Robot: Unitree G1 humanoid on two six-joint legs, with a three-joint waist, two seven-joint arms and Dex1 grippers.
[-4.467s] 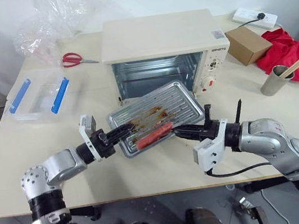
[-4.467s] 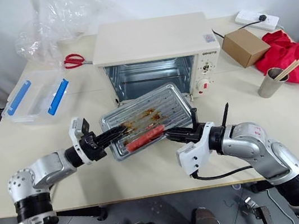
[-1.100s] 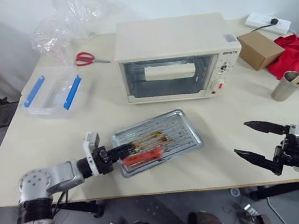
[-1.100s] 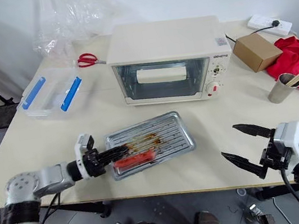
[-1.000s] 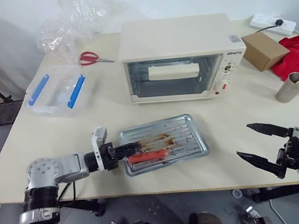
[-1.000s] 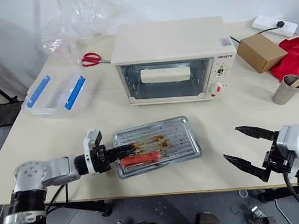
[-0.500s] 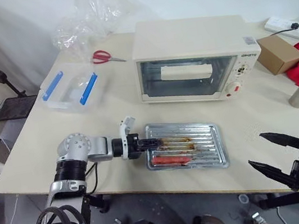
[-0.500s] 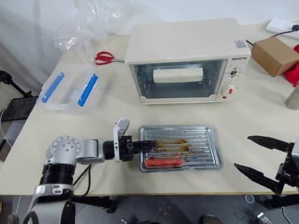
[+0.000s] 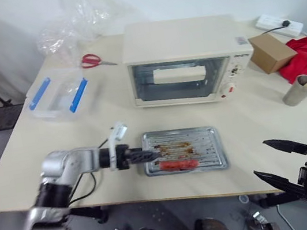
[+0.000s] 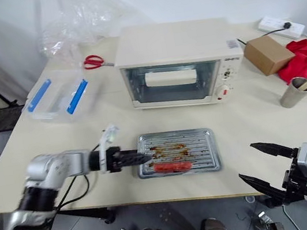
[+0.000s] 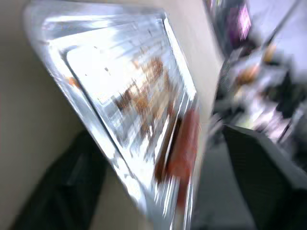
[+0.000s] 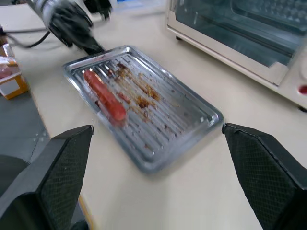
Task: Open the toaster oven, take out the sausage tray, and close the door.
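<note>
Seemingly near complete: sausage tray (image 10: 176, 151) out of the toaster oven (image 10: 177, 64) and set flat on the table (image 10: 247, 115), near edge, just in front of the oven; door (image 10: 172, 82) shut, cream bar handle showing in front of the glass. Left to do, by judgement: only pulling the left gripper (image 10: 130, 159) away from the tray's left rim. Left gripper at that rim, dark fingers either side of the edge in the left wrist view (blurred, grip or release not possible to tell). Right gripper (image 10: 266, 169) off the near right table edge, fingers spread wide, empty. Tray: shallow, silver, ridged bottom, browned residue along the far half, one red-orange sausage (image 10: 171, 166) lying lengthwise near the front rim
</note>
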